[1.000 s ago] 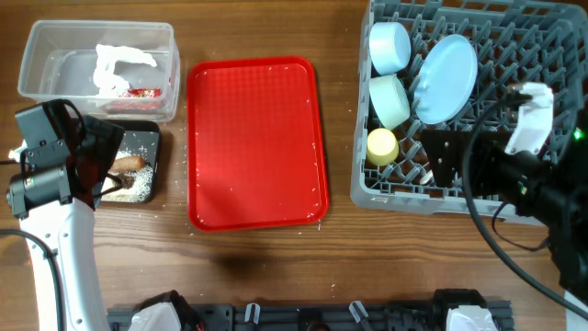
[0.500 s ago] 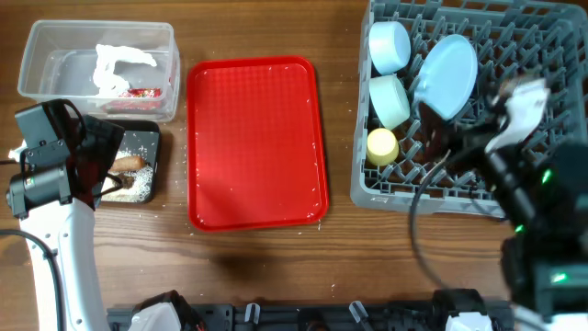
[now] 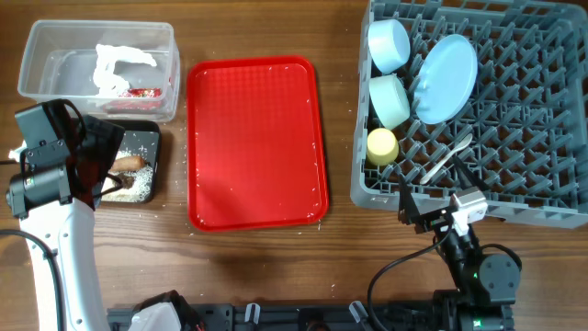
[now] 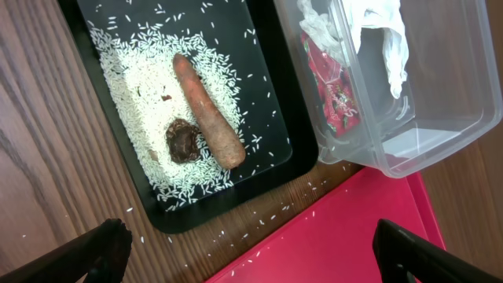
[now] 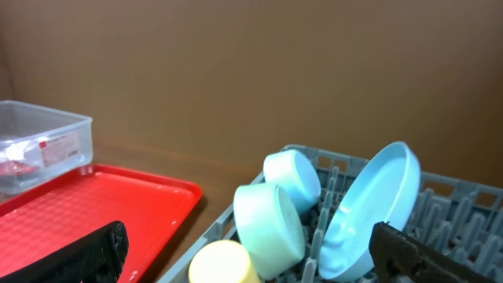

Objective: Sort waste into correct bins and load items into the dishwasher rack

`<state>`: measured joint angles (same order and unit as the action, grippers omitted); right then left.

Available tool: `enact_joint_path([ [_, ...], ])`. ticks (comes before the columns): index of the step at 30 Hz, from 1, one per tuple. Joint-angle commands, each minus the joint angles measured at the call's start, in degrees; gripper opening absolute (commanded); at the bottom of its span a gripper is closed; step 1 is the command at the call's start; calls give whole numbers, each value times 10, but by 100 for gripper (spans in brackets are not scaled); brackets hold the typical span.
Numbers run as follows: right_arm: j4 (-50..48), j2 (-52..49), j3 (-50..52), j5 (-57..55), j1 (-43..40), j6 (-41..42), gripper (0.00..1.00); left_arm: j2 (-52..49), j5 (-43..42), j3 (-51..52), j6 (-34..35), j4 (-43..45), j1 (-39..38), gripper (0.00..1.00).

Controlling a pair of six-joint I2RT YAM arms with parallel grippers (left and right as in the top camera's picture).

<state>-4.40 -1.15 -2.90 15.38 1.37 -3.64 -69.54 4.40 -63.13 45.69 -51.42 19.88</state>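
The grey rack [image 3: 542, 138] holds a white bowl [image 3: 389, 46], teal bowl [image 3: 390, 99], pale plate [image 3: 446, 78], yellow cup [image 3: 381, 145] and white spoon [image 3: 447, 158]. The clear tub [image 3: 55, 69] holds tissue [image 4: 377, 31] and the red wrapper [image 4: 330, 86]. The black tray [image 4: 267, 86] holds rice [image 4: 141, 79], a carrot and a brown lump [image 4: 182, 141]. My left gripper [image 3: 96, 165] hovers open and empty above the black tray. My right gripper [image 3: 418, 210] is open and empty, above the rack's near edge.
The flat red serving tray [image 3: 255, 138] lies between the bins and the rack, with a few rice grains on it. Stray rice grains [image 4: 306, 192] lie on the wooden table beside the black tray. A black rail runs along the table's front edge.
My right arm has pulled back from over the rack to its near edge. The white spoon now lies uncovered in the rack. My left arm has not moved.
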Motion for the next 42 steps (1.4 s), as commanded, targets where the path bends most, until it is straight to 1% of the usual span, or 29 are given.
enact_joint_path([
  [1,4,10,26,-17,3,-10,100,2,-1,-9,-5,1,-2,100],
  [3,32,10,26,-20,3,-9,100,2,-1,-9,-5,1,-2,100],
  [22,32,9,26,-19,3,-9,100,2,-1,-9,-5,-2,-3,100],
  [24,32,9,26,-19,3,-9,100,15,6,-8,-5,-13,-3,100],
  [26,32,9,26,-19,3,-9,100,49,6,2,-5,7,-13,100],
  [27,32,9,26,-19,3,-9,100,70,6,16,-6,33,-21,100],
  [29,32,9,26,-19,3,-9,100,124,5,75,-54,124,-49,100],
  [30,32,9,26,-19,3,-9,100,159,6,116,-82,178,-67,100],
  [32,32,9,26,-19,3,-9,100,235,6,204,-110,268,-90,100],
  [35,32,9,26,-19,3,-9,100,327,-3,303,-146,339,-110,100],
  [36,32,9,26,-19,3,-9,100,381,-21,357,-183,367,-120,100],
  [38,32,9,26,-19,3,-9,100,452,-58,426,-224,396,-126,100],
  [39,32,9,26,-19,3,-9,100,492,-70,464,-230,411,-127,100],
  [42,32,9,26,-19,3,-9,100,575,-71,537,-230,436,-127,100],
])
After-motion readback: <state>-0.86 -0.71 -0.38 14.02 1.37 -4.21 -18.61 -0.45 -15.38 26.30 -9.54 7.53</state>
